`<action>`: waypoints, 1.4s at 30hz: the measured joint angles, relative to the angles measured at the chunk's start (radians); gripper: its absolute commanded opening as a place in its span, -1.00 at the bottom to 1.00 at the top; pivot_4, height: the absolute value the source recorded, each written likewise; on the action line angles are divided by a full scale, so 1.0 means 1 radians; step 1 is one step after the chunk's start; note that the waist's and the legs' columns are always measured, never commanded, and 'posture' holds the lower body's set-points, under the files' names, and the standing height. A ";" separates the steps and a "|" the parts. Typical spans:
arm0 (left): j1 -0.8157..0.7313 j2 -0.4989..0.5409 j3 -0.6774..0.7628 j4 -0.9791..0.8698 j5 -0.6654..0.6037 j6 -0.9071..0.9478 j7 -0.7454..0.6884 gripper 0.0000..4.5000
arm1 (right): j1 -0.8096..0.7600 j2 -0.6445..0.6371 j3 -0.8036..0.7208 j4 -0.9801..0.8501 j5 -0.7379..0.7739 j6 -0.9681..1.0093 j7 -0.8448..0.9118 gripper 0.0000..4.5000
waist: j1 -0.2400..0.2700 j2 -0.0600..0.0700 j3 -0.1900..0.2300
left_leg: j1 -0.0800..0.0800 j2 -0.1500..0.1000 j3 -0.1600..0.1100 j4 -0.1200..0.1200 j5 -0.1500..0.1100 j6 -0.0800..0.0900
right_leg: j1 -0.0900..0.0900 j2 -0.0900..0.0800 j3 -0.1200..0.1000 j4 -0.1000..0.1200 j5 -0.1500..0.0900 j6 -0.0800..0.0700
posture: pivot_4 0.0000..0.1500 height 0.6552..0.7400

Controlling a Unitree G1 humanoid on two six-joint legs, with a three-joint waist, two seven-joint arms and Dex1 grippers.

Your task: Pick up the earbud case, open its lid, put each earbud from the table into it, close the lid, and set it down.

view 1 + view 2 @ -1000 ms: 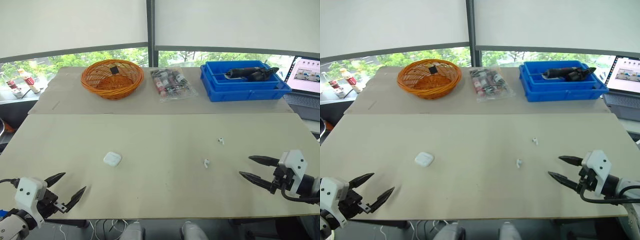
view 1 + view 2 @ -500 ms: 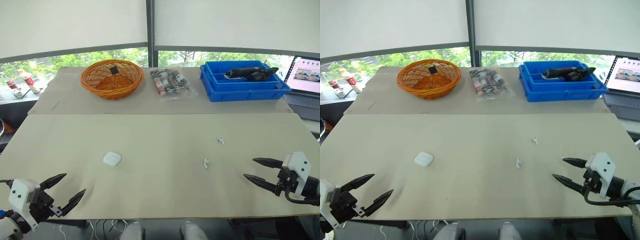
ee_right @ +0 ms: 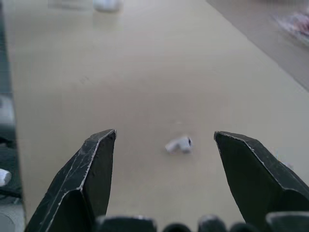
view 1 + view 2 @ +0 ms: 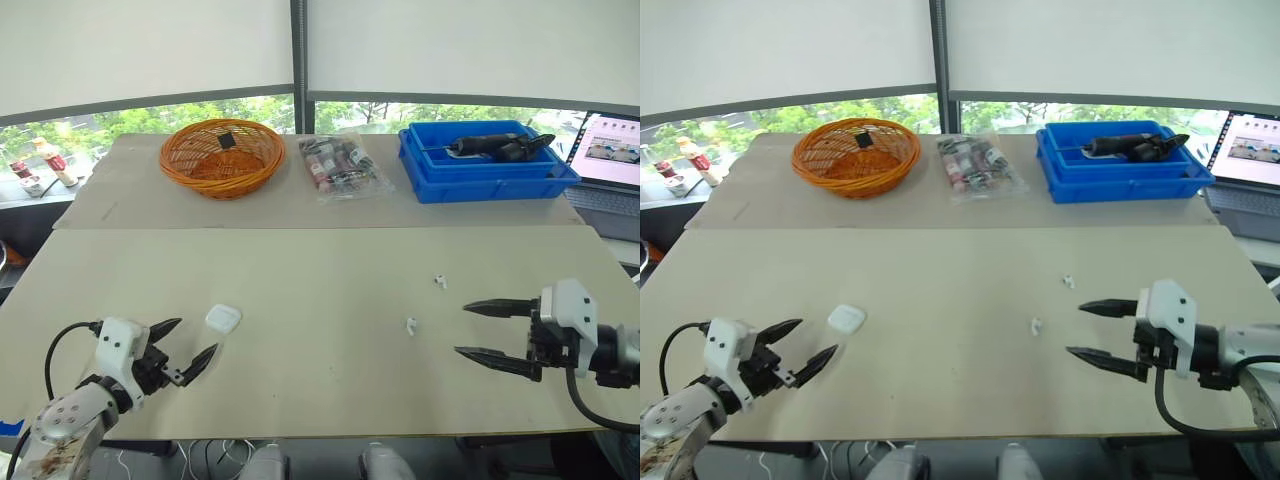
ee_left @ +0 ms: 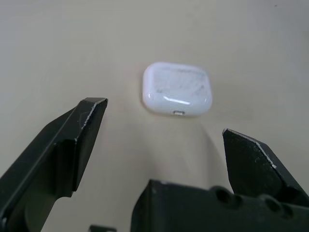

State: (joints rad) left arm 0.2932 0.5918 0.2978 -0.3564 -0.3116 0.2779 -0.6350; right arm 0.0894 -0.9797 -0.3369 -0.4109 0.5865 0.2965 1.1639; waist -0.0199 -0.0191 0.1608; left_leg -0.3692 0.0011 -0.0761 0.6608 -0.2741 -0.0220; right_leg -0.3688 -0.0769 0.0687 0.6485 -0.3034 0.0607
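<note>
The white earbud case point(image 4: 224, 318) lies shut on the beige table, left of centre, and shows close up in the left wrist view point(image 5: 177, 95). My left gripper point(image 4: 190, 343) is open, just short of the case on its near-left side. One white earbud point(image 4: 410, 325) lies near the table's middle right, another earbud point(image 4: 439, 281) a little farther back. My right gripper point(image 4: 470, 330) is open, pointing left at the nearer earbud point(image 3: 179, 144), a short way from it.
Along the far side of the table point(image 4: 320, 270) stand an orange wicker basket point(image 4: 221, 157), a clear bag of small items point(image 4: 339, 165) and a blue bin point(image 4: 486, 163) holding a dark tool. A laptop point(image 4: 611, 150) sits at the far right.
My left gripper has come forward and right from the near-left edge to just beside the case. My right gripper has moved left toward the nearer earbud. Both stay open.
</note>
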 measured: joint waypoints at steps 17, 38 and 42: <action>-0.207 -0.047 -0.129 0.129 0.008 0.123 0.037 1.00 | -0.240 -0.007 0.140 -0.112 0.102 0.168 -0.012 0.61 | 0.021 0.000 0.000 | 0.000 -0.002 -0.001 0.000 0.001 -0.001 | 0.000 -0.001 -0.002 0.002 0.000 0.000 | 1.00 1.00; -0.354 -0.034 -0.241 0.202 0.071 0.140 0.023 0.20 | -0.194 -0.006 0.154 -0.150 0.100 0.173 -0.010 0.63 | 0.033 0.001 -0.001 | 0.001 -0.002 -0.001 0.001 0.002 -0.002 | 0.000 -0.001 -0.002 0.003 0.000 0.000 | 1.00 1.00; -0.329 -0.037 -0.238 0.203 0.074 0.083 0.009 0.20 | -0.183 -0.006 0.152 -0.157 0.094 0.182 -0.035 0.63 | 0.030 0.001 -0.001 | 0.001 -0.002 -0.001 0.001 0.002 -0.002 | 0.000 -0.001 -0.002 0.003 0.000 0.000 | 1.00 1.00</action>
State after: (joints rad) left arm -0.0363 0.5546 0.0597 -0.1529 -0.2381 0.3611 -0.6259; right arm -0.0938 -0.9853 -0.1853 -0.5677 0.6803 0.4784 1.1286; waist 0.0103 -0.0177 0.1601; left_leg -0.3686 -0.0012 -0.0774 0.6615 -0.2726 -0.0238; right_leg -0.3692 -0.0781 0.0671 0.6514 -0.3029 0.0607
